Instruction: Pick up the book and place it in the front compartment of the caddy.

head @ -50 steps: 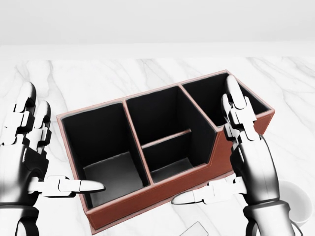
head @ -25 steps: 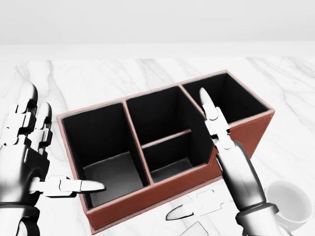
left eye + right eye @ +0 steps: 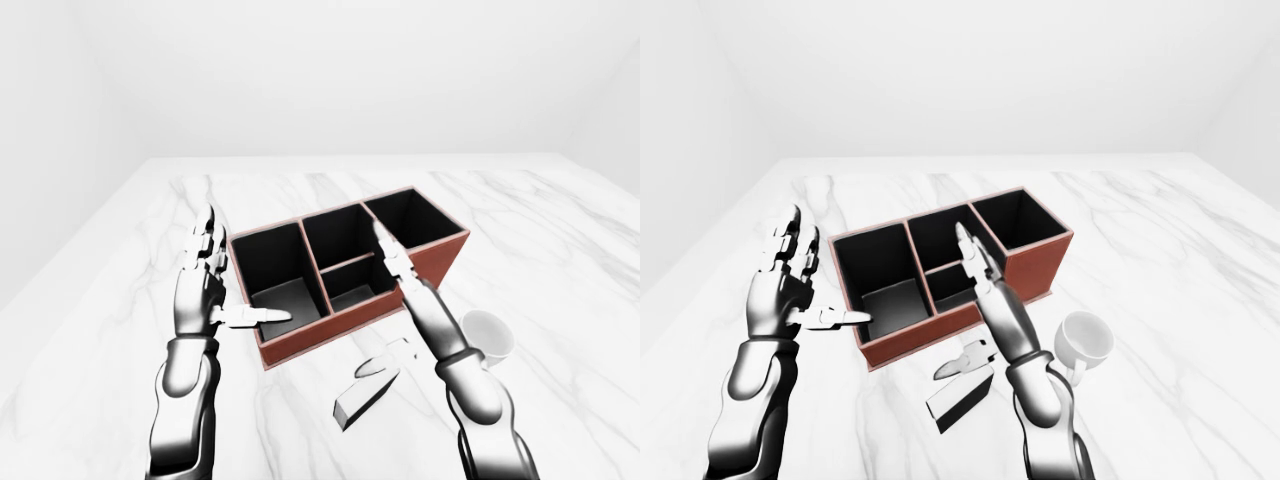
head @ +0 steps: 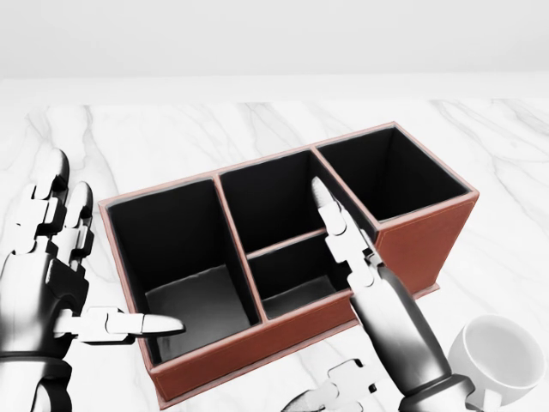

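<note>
Right-eye view shows the right hand (image 3: 992, 310) open, fingers stretched flat and pointing up the picture, thumb splayed low over the book (image 3: 960, 398). It grips nothing. The book lies flat on the marble bench (image 3: 1160, 300) just below the caddy (image 3: 1040, 265) in that view, apart from its red wall, with the thumb tip close above one end; whether thumb and book touch is not clear. The left hand (image 3: 205, 290) is open too, fingers raised, thumb reaching over the rim of the caddy's leftmost compartment. A white mug (image 3: 1083, 340) sits on the bench to the right of the right wrist, clear of the caddy.

By my reading the pick-up is not yet made: this is the reach toward the book. The next move calls for lowering the right hand, turning the palm to the book and closing the fingers round its edges, keeping the wrist off the mug
</note>
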Robot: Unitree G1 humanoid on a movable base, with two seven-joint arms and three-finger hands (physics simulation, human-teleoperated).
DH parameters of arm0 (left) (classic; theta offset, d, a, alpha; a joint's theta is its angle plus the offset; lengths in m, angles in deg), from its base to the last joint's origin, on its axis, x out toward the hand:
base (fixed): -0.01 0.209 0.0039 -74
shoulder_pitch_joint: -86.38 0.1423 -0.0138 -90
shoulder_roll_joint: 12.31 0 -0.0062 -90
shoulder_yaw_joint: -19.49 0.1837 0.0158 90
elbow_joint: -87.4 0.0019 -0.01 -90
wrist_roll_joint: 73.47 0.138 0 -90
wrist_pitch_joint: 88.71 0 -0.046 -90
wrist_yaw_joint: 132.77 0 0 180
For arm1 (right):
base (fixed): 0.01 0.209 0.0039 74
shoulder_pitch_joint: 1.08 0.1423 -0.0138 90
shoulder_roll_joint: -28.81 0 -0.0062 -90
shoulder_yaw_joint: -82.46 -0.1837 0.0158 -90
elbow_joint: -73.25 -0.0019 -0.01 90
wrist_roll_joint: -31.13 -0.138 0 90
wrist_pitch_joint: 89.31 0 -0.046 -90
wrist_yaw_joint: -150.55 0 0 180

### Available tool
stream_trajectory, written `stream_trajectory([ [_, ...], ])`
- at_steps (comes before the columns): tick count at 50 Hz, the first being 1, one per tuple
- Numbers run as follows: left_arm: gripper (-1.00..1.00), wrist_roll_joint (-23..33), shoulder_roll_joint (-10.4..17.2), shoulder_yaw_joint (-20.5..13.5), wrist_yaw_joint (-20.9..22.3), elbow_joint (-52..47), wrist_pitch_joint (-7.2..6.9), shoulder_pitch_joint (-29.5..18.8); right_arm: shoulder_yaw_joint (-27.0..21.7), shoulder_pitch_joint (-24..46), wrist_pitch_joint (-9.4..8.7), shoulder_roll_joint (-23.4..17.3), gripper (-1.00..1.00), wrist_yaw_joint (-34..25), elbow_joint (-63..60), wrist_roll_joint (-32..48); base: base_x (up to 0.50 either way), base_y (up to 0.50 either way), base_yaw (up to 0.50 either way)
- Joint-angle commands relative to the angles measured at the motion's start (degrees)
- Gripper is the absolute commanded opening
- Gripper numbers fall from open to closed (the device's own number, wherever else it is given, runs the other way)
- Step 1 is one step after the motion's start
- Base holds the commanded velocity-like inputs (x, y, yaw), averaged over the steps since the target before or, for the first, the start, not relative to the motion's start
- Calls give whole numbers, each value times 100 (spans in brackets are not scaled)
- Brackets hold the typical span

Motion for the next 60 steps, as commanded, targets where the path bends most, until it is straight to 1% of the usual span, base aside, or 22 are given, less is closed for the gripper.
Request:
stream_trajectory([
  [1, 100, -16, 8, -13, -4, 59, 0, -25, 141, -182, 0, -32, 100, -109, -226, 238, 0, 0, 0],
  [19, 100, -7, 14, -19, -5, 50, 0, -23, 291, -469, 0, -119, 100, -73, -378, 614, 0, 0, 0],
  [28, 100, 2, 8, -14, 0, 20, 0, 4, 472, -705, 0, -179, 100, -27, -516, 827, 0, 0, 0],
  [60, 100, 21, 4, 8, 0, 73, 0, 0, 666, -970, 0, -309, 100, 69, -537, 1462, 0, 0, 0],
])
